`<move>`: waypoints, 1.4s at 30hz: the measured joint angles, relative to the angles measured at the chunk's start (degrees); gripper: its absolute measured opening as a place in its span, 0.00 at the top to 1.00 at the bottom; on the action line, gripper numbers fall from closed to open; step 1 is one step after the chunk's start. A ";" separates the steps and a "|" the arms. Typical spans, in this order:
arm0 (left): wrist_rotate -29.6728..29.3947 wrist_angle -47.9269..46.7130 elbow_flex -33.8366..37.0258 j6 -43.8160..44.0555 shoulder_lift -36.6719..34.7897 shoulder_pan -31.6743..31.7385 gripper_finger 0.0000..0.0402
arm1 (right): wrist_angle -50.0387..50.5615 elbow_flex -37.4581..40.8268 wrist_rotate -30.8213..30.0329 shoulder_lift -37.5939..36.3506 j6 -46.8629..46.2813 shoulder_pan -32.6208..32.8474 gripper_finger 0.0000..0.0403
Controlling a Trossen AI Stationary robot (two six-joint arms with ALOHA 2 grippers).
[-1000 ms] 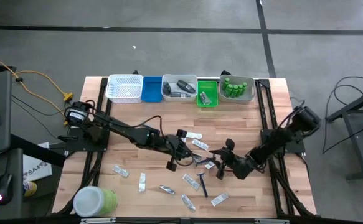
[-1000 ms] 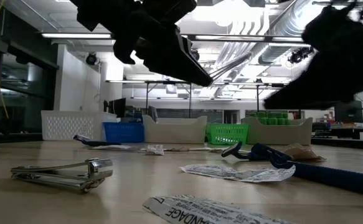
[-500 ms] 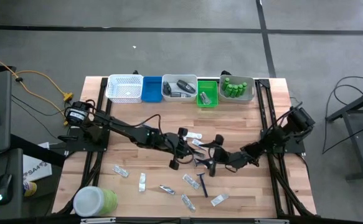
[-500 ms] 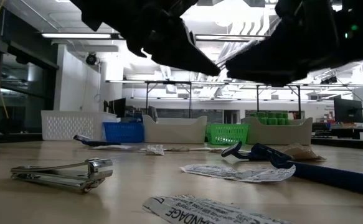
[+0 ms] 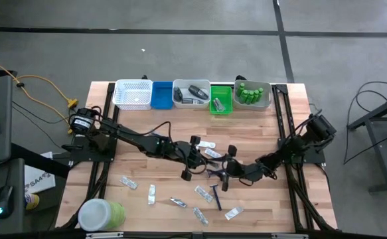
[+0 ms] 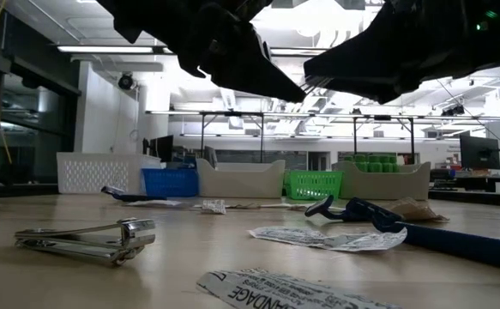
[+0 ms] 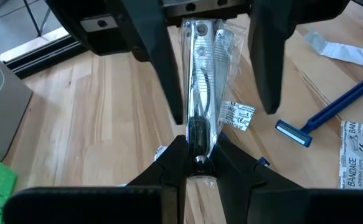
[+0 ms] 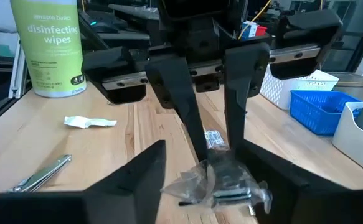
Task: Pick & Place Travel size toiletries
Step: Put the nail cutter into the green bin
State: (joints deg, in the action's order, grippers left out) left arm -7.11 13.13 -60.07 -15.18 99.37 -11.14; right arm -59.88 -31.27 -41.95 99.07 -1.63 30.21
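In the high view my left gripper (image 5: 196, 159) and my right gripper (image 5: 224, 168) face each other above the table's middle. The left one (image 7: 197, 160) is shut on a clear plastic packet (image 7: 200, 74) with a silvery and dark piece inside. The right gripper (image 7: 225, 112) is open, its fingers standing on either side of the packet's free end. The right wrist view shows the same packet (image 8: 225, 186) between my open right fingers (image 8: 150, 162). Other sachets (image 5: 203, 192) and a blue razor (image 5: 216, 196) lie flat on the table. My left gripper pinches the packet's near end (image 7: 197, 144) between its two fingers. The fingers come slanting down from the table's left. The packet sticks out beyond the fingertips in line with them, toward my right gripper, lifted clear of the table.
Along the far edge stand a white basket (image 5: 133, 94), a blue tray (image 5: 161, 94), a grey tray (image 5: 191, 101), a green tray (image 5: 221, 106) and a tray of green bottles (image 5: 251, 94). A wipes jar (image 5: 101, 214) stands at the near left corner. A nail clipper (image 6: 87, 239) lies nearby.
My right gripper has moved toward the table's left and upward, so its fingers now flank the packet. The left gripper has kept the packet still in the air.
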 joint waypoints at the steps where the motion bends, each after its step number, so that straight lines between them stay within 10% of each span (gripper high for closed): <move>1: 0.07 -0.01 0.00 0.00 0.00 0.00 0.86 | 0.02 0.00 -0.06 0.00 0.00 0.15 0.57; 10: -0.76 0.10 0.00 1.35 0.00 -0.04 0.86 | -0.26 0.00 -4.58 0.00 0.10 0.07 0.84; 42: -6.97 -3.62 0.04 -0.04 -3.21 -0.11 0.75 | 1.85 0.00 -2.87 0.00 -4.51 -1.42 1.00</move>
State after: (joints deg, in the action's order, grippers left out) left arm -14.09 9.51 -60.03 -15.22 96.17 -11.25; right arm -58.03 -31.27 -44.82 99.07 -6.13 28.79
